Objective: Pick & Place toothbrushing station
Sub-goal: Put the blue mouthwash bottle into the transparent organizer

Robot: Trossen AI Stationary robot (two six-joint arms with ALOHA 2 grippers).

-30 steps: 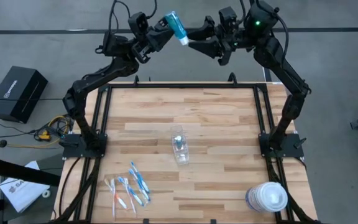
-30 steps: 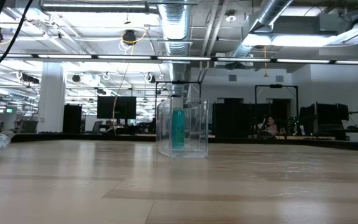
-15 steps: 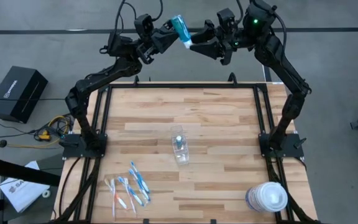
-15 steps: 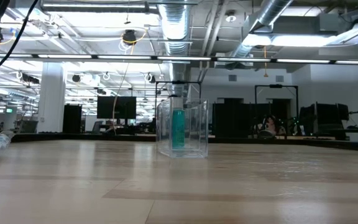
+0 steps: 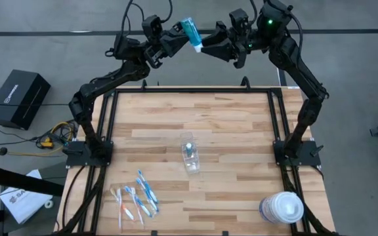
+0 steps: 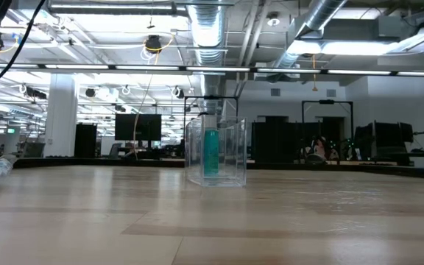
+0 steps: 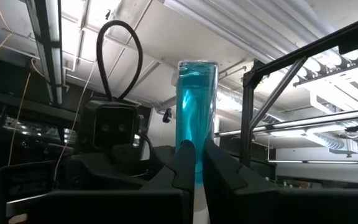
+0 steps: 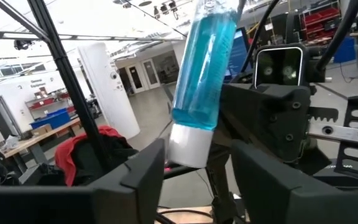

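Tube [image 5: 191, 31], teal with a white cap, sits clamped in my left gripper [image 5: 176, 34], raised beyond the table's [image 5: 241, 124] far edge. My right gripper [image 5: 205, 47] meets it at the cap end, fingers [image 8: 143, 174] parted on either side of the cap; I can't tell if they touch it. Clear cup [image 5: 189, 156] stands mid-table with a second teal tube [image 6: 210, 152] upright inside. Toothbrushes [image 5: 136, 196], blue, white and orange, lie bunched near the front left corner. White-lidded tub [image 5: 282, 208] sits at the front right corner.
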